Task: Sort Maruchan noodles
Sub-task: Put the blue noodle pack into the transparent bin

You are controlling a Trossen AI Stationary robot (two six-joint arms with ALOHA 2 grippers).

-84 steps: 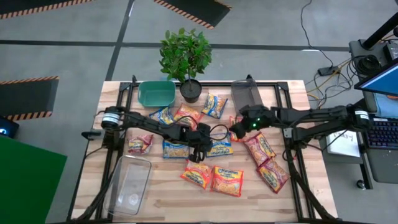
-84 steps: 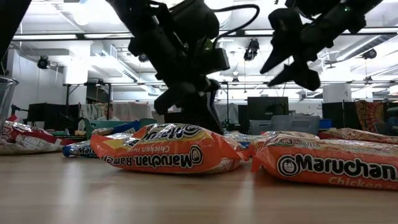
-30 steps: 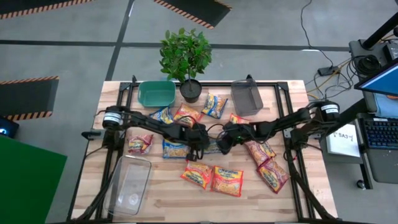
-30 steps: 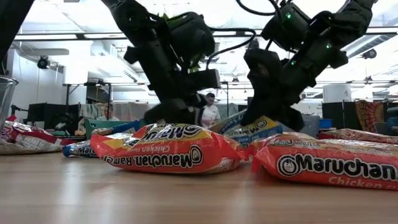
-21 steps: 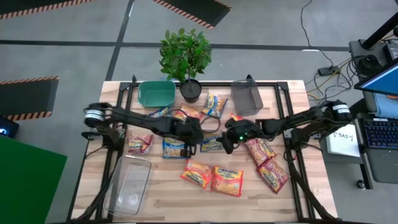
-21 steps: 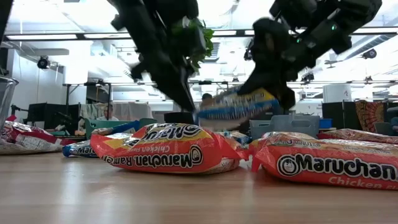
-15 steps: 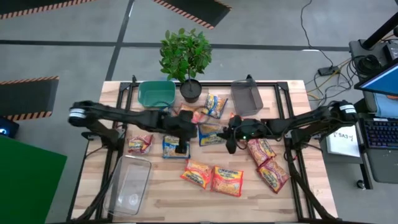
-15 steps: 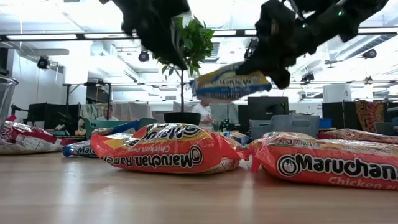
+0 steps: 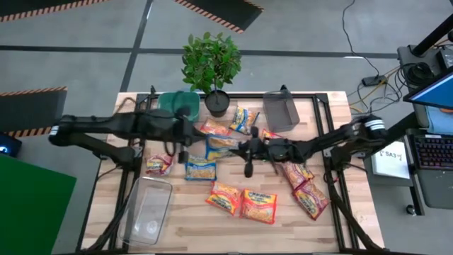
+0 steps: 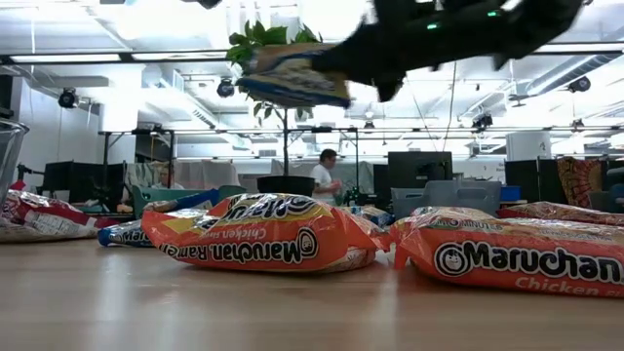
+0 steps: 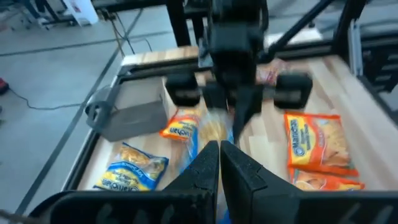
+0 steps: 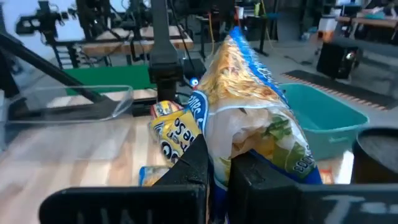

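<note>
High view: my right tool (image 9: 239, 146) is clamped on a blue-and-yellow packet (image 9: 221, 144), carried above the middle of the table (image 9: 333, 223), near the green tray (image 9: 170, 101); the other noodle packets (image 9: 258, 204) lie scattered below. The left tool (image 9: 182, 139) is shut and empty, near the green tray. Half a second ago the packet hung further right. Low view: the packet rides high, well clear of the orange packets (image 10: 263, 234) in front; a second ago it was barely off the table. Left wrist view: fingers (image 11: 205, 165) pressed together, nothing between. Right wrist view: the packet is pinched at one end and its wrapper puckers. I judge it light, crinkly, slippery, brittle inside; best held by an end seam.
</note>
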